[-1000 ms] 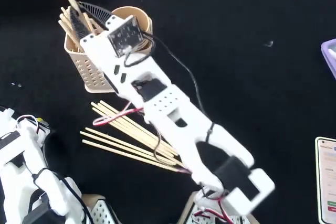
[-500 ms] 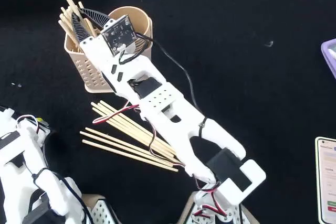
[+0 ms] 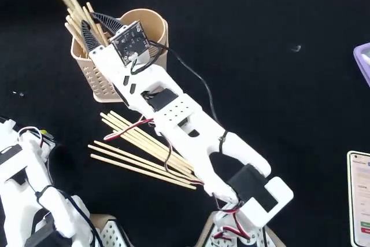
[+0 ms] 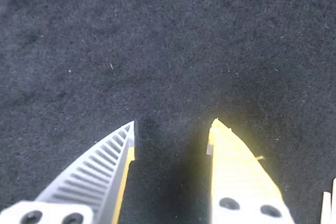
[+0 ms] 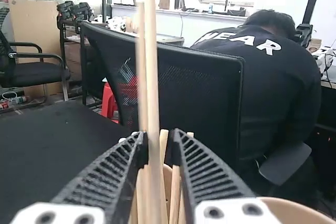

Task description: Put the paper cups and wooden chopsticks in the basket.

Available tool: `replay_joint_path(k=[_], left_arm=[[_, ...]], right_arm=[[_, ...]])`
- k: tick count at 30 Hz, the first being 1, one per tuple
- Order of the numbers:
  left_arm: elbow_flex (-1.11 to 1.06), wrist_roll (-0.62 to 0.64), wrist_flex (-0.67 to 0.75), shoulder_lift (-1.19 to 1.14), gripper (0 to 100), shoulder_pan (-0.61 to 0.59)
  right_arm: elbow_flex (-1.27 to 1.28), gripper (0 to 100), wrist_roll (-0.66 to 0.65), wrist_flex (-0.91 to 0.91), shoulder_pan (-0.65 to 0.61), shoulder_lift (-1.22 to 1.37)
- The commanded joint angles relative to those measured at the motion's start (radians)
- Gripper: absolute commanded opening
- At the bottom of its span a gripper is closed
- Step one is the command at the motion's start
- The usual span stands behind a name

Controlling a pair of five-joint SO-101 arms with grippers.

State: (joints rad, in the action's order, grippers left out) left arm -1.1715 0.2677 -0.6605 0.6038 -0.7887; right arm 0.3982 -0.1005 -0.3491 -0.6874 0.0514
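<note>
A beige slotted basket (image 3: 102,83) stands at the table's far left with a paper cup (image 3: 151,19) and several wooden chopsticks (image 3: 74,14) upright in it. My right gripper (image 3: 97,27) hangs over the basket's mouth. Its jaws are slightly open around one upright chopstick (image 5: 152,51), which leans on one finger with a dark gap to the other. The cup's rim (image 5: 294,207) lies just beyond the right gripper (image 5: 157,139). More loose chopsticks (image 3: 139,150) lie on the black cloth beneath the right arm. My left gripper (image 4: 172,128) is open over bare cloth, holding nothing.
The left arm (image 3: 23,183) sits low at the near left corner. A purple object (image 3: 364,62) and a phone (image 3: 359,196) lie at the table's right edge. A red wire (image 3: 124,129) loops by the loose chopsticks.
The right arm lowered toward the basket with the chopstick. The chopstick then tipped further left among the others while the arm stayed put. The left arm has not moved.
</note>
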Motion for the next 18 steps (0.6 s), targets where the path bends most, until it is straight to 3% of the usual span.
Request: replay_joint_path(k=[1, 10, 18], left_arm=[[0.027, 0.0, 0.011, 0.025, 22, 0.013], [0.028, 0.0, 0.011, 0.025, 22, 0.013], [0.028, 0.0, 0.011, 0.025, 22, 0.013]], right_arm=[[-0.008, 9.0, 0.012, -0.017, -0.037, -0.015], [-0.007, 9.0, 0.009, 0.003, -0.037, -0.13], [0.007, 9.0, 0.012, 0.377, -0.077, -0.472]])
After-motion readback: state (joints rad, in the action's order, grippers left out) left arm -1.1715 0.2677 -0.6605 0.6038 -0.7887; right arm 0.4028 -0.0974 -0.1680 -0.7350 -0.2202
